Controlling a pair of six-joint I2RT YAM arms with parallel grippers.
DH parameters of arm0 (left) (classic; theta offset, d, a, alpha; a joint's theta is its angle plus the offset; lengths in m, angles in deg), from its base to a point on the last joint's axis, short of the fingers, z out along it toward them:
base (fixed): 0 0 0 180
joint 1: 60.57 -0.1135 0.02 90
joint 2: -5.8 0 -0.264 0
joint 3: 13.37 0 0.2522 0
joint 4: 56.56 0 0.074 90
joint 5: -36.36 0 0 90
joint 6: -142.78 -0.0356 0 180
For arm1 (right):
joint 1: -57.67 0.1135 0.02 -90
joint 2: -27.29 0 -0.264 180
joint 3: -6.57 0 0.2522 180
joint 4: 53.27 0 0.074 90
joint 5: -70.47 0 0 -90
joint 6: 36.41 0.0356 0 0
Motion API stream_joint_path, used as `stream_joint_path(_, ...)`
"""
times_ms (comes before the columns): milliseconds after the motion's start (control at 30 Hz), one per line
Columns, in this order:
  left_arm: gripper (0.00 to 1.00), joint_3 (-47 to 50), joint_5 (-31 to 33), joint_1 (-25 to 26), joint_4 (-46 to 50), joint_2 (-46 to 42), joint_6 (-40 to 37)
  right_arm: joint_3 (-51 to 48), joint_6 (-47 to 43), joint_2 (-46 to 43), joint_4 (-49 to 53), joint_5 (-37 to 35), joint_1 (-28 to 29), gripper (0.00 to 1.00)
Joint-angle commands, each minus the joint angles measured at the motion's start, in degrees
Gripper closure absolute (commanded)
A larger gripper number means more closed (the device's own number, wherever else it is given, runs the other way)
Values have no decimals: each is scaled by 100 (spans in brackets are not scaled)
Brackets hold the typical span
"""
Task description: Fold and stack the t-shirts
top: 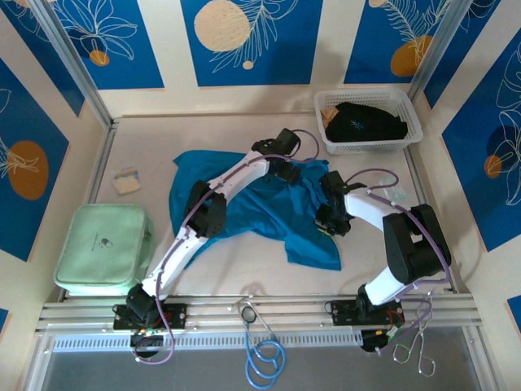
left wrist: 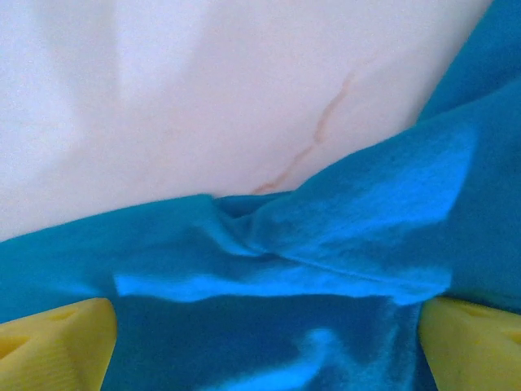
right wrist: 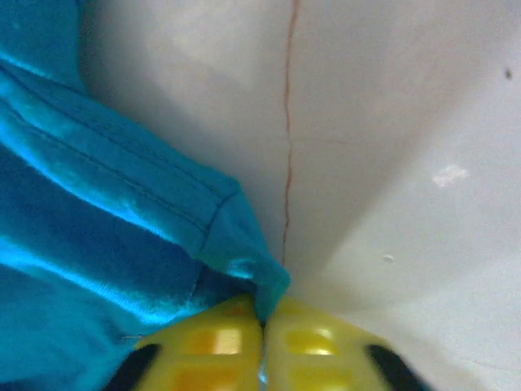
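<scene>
Teal t-shirt (top: 260, 208): crumpled and spread at the centre of the bench (top: 155, 147); partly under both arms; one flap trailing toward 5 o'clock
Black t-shirt (top: 366, 122): bunched inside the white mesh basket (top: 411, 114) at 1 o'clock; small pale mark facing up; well apart from the teal t-shirt
Right pincer (right wrist: 262, 326): closed tight on a hemmed corner of the teal t-shirt; yellow fingers (right wrist: 212, 346) pressed together with the cloth nipped between them; corner lifted just off the bench
Right pincer from above (top: 330, 221): at the 3 o'clock edge of the teal t-shirt
Left pincer (left wrist: 260, 342): spread wide; one yellow finger on each side of a raised fold of teal cloth; nothing gripped
Left pincer from above (top: 286, 169): at the 12 o'clock edge of the teal t-shirt
Green lidded box: at 8 o'clock; apart from both shirts
</scene>
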Motion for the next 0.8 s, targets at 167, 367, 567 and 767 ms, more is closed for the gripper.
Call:
stream_joint_path(167,14,211,1091,-675,1389,292,1129,-482,730,-395,-65,236,-119,100)
stream_joint_path(367,18,1948,1204,-863,598,-642,1256,-1048,1346,-1593,460,154,143,100)
stream_joint_path(567,16,2307,752,-846,176,-1002,1369,-1453,1733,-2622,929,192,372,100)
stream_joint_path(767,8,2553,451,-617,-256,-1568,1205,-1486,1769,-3095,1341,252,517,96)
